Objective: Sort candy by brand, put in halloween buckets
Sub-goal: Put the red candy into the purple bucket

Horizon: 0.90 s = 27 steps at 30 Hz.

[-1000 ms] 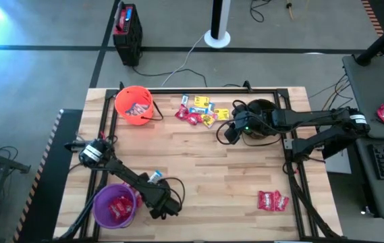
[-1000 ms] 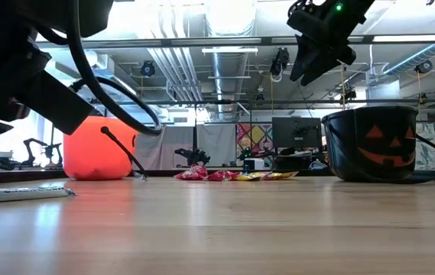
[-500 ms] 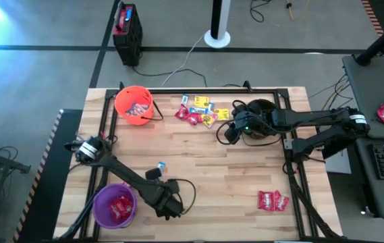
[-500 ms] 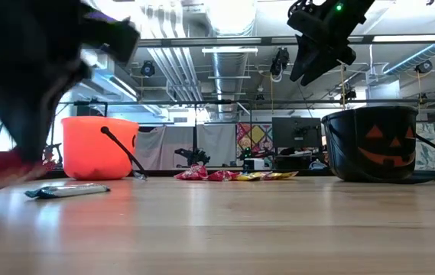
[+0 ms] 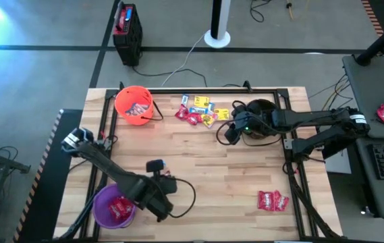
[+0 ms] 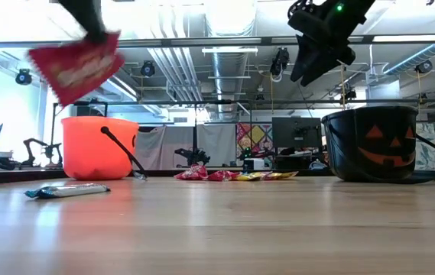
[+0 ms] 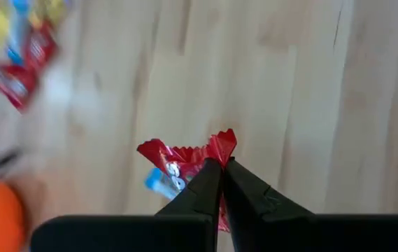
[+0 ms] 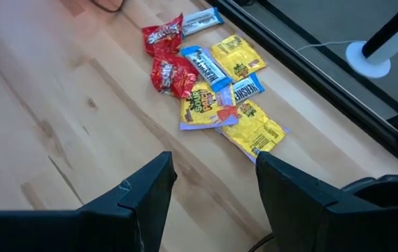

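While the tabletop (image 5: 205, 169) has bare wood across its middle, the purple bucket (image 5: 104, 202) sits near the front-left edge, so a late release could send candy off the side. The left end effector (image 7: 217, 168) pinches a red packet (image 6: 76, 65) by one corner; a swing might shake it loose. The right end effector (image 8: 212, 189) hangs spread and empty by the black bucket (image 6: 370, 141), near the candy pile (image 8: 209, 84).

The left gripper (image 7: 219, 183) is being held up above the table's near left part, its two fingers squeezed together on a red candy packet (image 7: 185, 164). The right gripper (image 8: 212, 183) is being held high at the far right side, fingers spread apart.
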Available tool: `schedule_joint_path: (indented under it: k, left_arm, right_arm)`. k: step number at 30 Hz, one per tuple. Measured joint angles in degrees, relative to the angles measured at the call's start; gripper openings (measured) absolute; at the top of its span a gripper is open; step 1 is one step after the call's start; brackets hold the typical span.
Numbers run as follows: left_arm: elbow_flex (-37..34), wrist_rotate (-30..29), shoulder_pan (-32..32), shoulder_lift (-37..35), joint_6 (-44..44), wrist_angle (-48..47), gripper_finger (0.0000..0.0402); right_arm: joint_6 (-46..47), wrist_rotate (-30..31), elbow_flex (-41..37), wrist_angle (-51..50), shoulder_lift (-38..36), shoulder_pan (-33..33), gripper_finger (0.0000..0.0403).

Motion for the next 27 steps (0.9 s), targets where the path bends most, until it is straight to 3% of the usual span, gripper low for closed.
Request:
schedule_joint_path:
  k: [7,15,20,23,27]
  left_arm:
    - [-0.3,-5.9,-2.4,-6.0,9.3,7.1,0.0]
    - [1.6,7.9,-9.5,-15.4,5.7,4.0,0.0]
    - [3.7,14.7,-15.8,-18.8,-9.8,-0.8,0.0]
    - [3.8,15.4,-19.6,-19.3,-21.5,-9.2,0.0]
    - [3.0,15.4,-23.2,-19.0,-27.6,-11.5,0.0]
  right_arm:
    - [-1.8,0.0,-2.2,2.4,0.0,2.0,0.0196]
    - [-1.0,0.1,-4.2,3.2,0.0,2.1,0.0196]
    - [-1.0,0.1,-4.2,4.8,0.0,2.1,0.0196]
    - [-1.4,0.1,-4.2,6.5,0.0,2.1,0.0196]
    - [-2.2,0.3,-4.2,9.4,0.0,2.1,0.0196]
